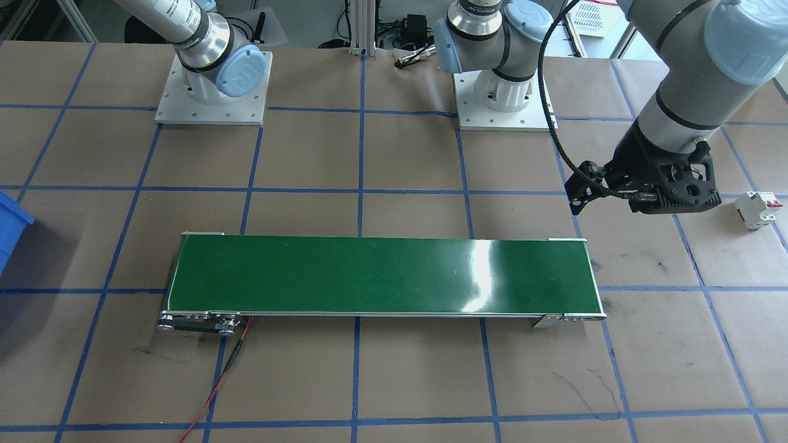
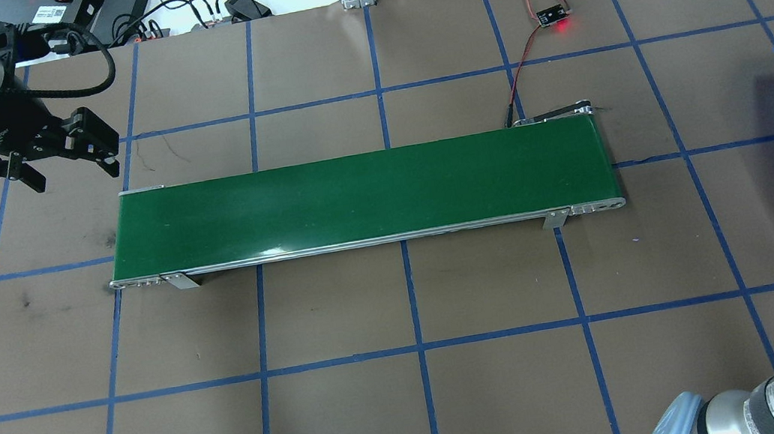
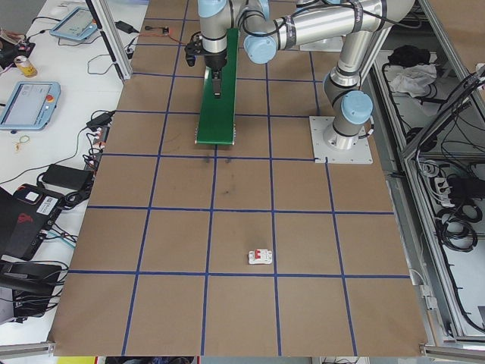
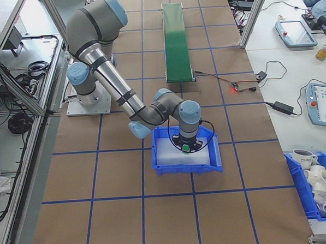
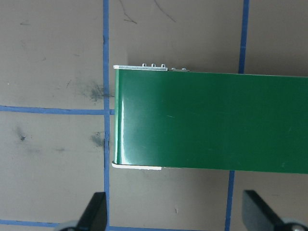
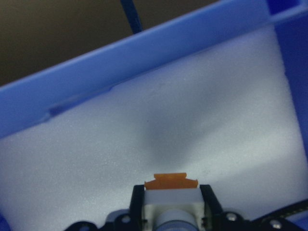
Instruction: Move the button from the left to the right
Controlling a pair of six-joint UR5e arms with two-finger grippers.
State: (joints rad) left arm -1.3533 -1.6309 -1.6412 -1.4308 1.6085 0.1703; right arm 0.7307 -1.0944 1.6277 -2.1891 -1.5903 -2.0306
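gripping button (image 6: 171, 196), right claw (image 6: 172, 204) binward

The button (image 6: 171, 199) sits at six o'clock in the right wrist view, its white-grey body clamped between the right end effector's (image 6: 171, 202) fingers (image 6: 137, 202), orange-red base pointing toward twelve o'clock, over white foam.

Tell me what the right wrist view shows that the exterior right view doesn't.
Only the right wrist view shows the button close up: orange-red base forward, white-grey body clamped between the right pincer's fingers, over the white foam lining.

Only the exterior right view shows the green conveyor belt and the whole right arm.

Both show the blue bin with the right pincer lowered inside it.
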